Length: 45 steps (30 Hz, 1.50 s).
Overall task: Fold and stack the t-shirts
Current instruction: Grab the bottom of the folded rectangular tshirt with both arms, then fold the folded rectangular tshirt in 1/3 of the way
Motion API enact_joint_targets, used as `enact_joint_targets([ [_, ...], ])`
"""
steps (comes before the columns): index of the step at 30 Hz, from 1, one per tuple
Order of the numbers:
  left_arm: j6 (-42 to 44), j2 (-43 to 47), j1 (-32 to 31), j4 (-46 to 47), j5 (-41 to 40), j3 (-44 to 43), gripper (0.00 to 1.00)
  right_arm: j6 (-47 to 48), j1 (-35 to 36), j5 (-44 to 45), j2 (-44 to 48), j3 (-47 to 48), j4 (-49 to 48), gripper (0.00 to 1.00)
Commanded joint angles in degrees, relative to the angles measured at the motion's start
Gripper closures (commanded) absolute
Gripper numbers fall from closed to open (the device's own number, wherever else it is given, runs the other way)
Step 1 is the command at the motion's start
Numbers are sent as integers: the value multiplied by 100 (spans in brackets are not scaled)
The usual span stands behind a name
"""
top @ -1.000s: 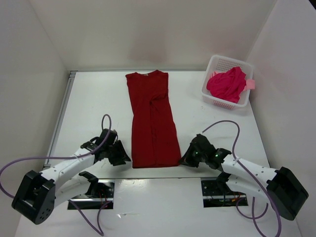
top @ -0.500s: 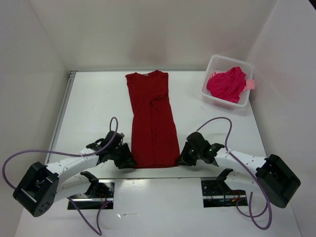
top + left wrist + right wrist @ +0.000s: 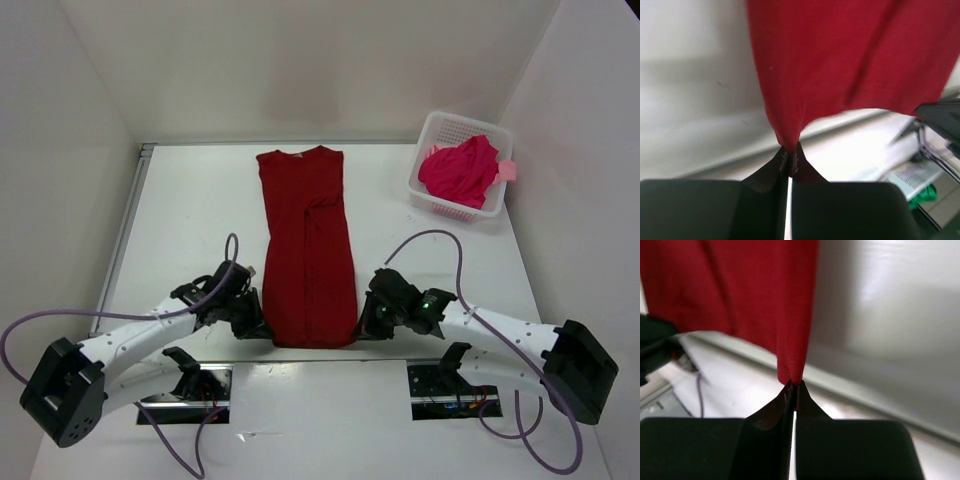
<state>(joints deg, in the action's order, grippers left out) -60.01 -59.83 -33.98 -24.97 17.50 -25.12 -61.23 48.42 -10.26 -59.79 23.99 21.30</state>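
A dark red t-shirt [image 3: 308, 245] lies as a long narrow strip down the middle of the table, collar at the far end. My left gripper [image 3: 265, 328] is shut on its near left hem corner [image 3: 788, 140]. My right gripper [image 3: 358, 330] is shut on the near right hem corner [image 3: 792, 372]. Both corners are pinched between the fingertips and the hem sags slightly between them. A crimson-pink t-shirt [image 3: 460, 170] lies crumpled in the basket, and a bit of light salmon t-shirt [image 3: 507, 170] shows at its right edge.
The white perforated basket [image 3: 432, 135] stands at the far right corner by the wall. White walls enclose the table on three sides. Two base openings with wiring [image 3: 200, 385] [image 3: 450, 385] sit at the near edge, and purple cables loop off both arms.
Both grippers moved inward to the shirt's near hem corners and closed on them. The hem has drawn in and narrowed slightly.
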Motion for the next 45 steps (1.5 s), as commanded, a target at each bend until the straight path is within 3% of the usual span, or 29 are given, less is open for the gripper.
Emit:
enact_joint_targets([
  [1,182,401,-30,-807,393,-431,100,-73,220,15,353,667,909,100],
  [7,-91,1281,153,-1843,537,-791,100,242,1,68,530,1422,1604,100],
  [10,426,1107,777,-2231,290,-1345,100,995,-815,-36,197,1818,1605,100],
  [12,682,589,1190,-2021,202,-1695,100,1488,-1455,-396,-241,2012,1387,100],
  [18,1413,-958,2333,-958,263,-2487,100,2202,-1670,-20,-1786,3057,877,100],
  [25,1773,-2723,2563,-307,-45,-3849,100,2809,-2143,323,-3466,4534,586,100],
  [32,1887,-3833,2615,-60,-334,-4887,99,3249,-2539,270,-4732,5957,498,100],
  [39,1992,-4966,2615,203,-449,-5695,97,3416,-2926,270,-5666,6689,437,100],
  [42,1993,-5239,2615,378,-527,-5828,91,3416,-2988,218,-5981,6856,305,99],
  [45,1993,-5293,2677,589,-589,-5881,79,3469,-2988,147,-6220,7058,305,93],
])
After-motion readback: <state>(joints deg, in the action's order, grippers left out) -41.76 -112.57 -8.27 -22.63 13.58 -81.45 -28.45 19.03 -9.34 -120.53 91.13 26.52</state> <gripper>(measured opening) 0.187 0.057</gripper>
